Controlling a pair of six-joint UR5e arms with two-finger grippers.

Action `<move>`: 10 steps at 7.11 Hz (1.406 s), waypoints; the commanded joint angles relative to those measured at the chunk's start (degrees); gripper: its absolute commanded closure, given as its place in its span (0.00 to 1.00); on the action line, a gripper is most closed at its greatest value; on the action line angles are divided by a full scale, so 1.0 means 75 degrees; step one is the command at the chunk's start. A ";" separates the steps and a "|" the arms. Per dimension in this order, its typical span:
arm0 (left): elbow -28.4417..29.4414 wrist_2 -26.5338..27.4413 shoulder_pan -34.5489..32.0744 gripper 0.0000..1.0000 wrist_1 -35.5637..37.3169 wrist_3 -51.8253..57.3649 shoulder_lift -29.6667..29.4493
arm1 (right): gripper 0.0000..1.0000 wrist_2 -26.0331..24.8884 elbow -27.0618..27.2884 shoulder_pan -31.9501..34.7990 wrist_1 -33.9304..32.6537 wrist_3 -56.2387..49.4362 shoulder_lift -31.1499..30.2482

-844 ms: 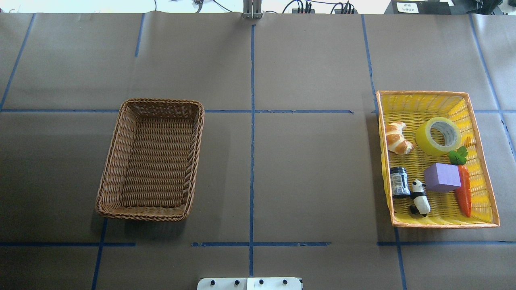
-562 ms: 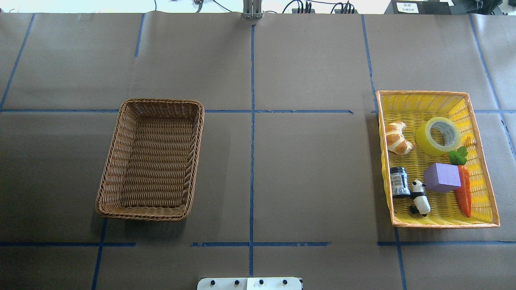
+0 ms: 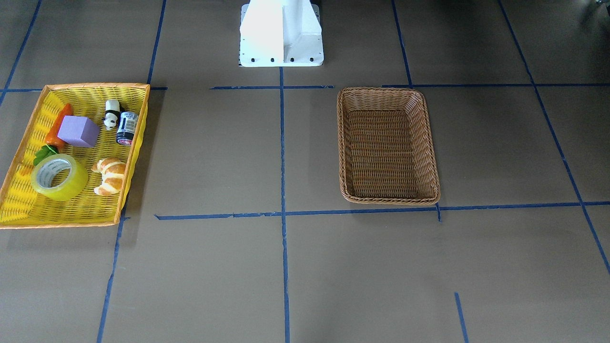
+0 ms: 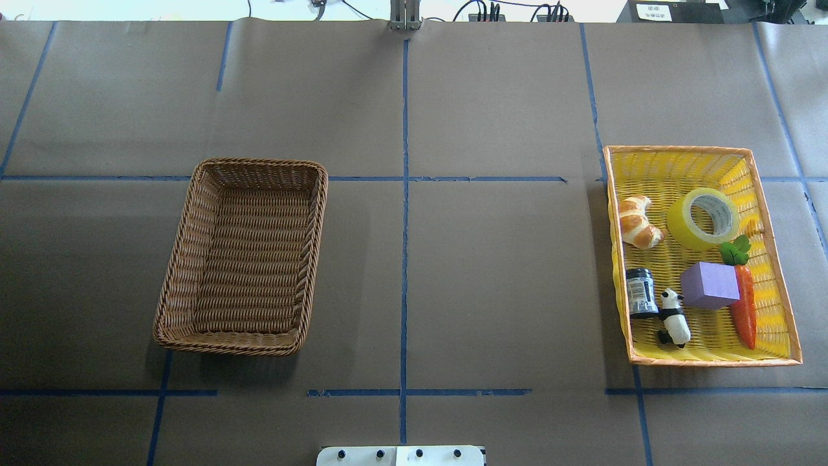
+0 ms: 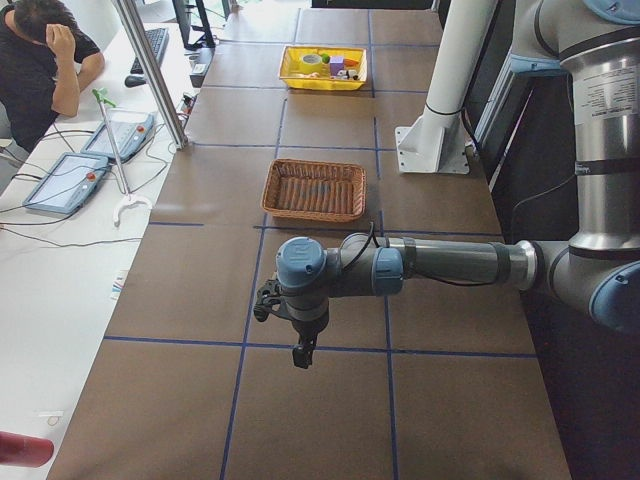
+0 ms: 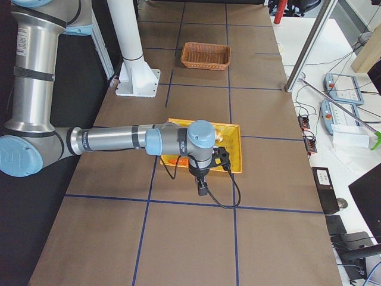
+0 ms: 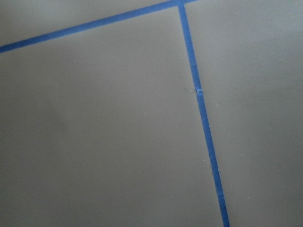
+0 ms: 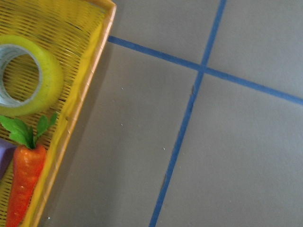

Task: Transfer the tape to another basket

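Note:
The tape (image 4: 704,219) is a yellow-green roll with a white core. It lies in the far part of the yellow basket (image 4: 679,149) on the table's right side, and also shows in the front view (image 3: 59,177) and the right wrist view (image 8: 23,75). The brown wicker basket (image 4: 310,259) stands empty on the left side. Neither gripper shows in the overhead or front views. The left gripper (image 5: 300,355) hangs over bare table beyond the wicker basket (image 5: 313,190). The right gripper (image 6: 202,190) hangs just outside the yellow basket (image 6: 235,149). I cannot tell whether either is open or shut.
The yellow basket also holds a croissant (image 4: 637,223), a purple block (image 4: 709,285), a toy carrot (image 4: 745,307), a panda figure (image 4: 674,317) and a dark jar (image 4: 640,292). The white robot base (image 3: 281,33) stands at mid-table. An operator (image 5: 40,60) sits at a side table.

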 commanded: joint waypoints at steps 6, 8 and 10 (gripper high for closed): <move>0.0233 -0.0725 0.0381 0.00 -0.1427 -0.0139 -0.0371 | 0.00 -0.0087 -0.1654 -0.2092 0.2186 0.2430 0.2162; 0.0221 -0.0736 0.0381 0.00 -0.1439 -0.0127 -0.0359 | 0.01 -0.0169 -0.1983 -0.2410 0.2344 0.2483 0.2138; 0.0210 -0.0736 0.0381 0.00 -0.1439 -0.0116 -0.0359 | 0.01 -0.0263 -0.2253 -0.2597 0.2344 0.2483 0.2115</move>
